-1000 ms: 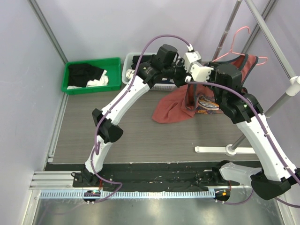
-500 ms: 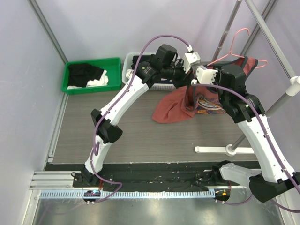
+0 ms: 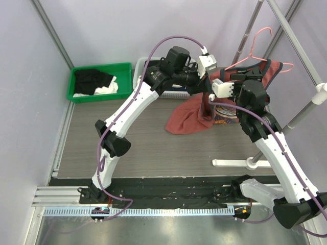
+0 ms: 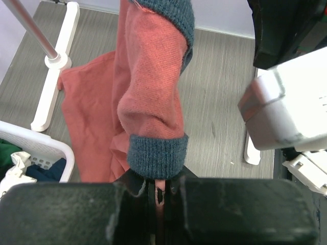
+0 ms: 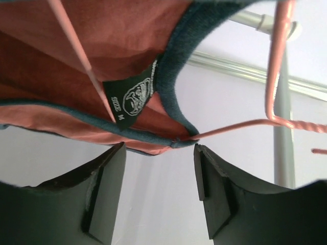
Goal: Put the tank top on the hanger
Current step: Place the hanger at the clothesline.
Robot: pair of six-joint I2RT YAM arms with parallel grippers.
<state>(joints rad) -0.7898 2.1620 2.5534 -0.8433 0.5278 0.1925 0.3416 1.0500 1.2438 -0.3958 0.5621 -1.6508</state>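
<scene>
Left gripper [image 4: 158, 196]: jaws pinched shut on the end of the hanger, which sticks out of a navy-trimmed strap of the tank top [image 4: 148, 102]. Right gripper [image 5: 158, 148]: jaws wide apart, holding nothing; neck trim and a wire of the hanger [image 5: 76, 48] sit just above at 12 o'clock. Top view: hanger up at 1 o'clock by the rail [image 3: 301, 48], far shoulder seemingly draped on it, hem slumped on the table [image 3: 127, 143] toward 8 o'clock. Judged partway: strap by the left gripper already over the wire, then release
</scene>
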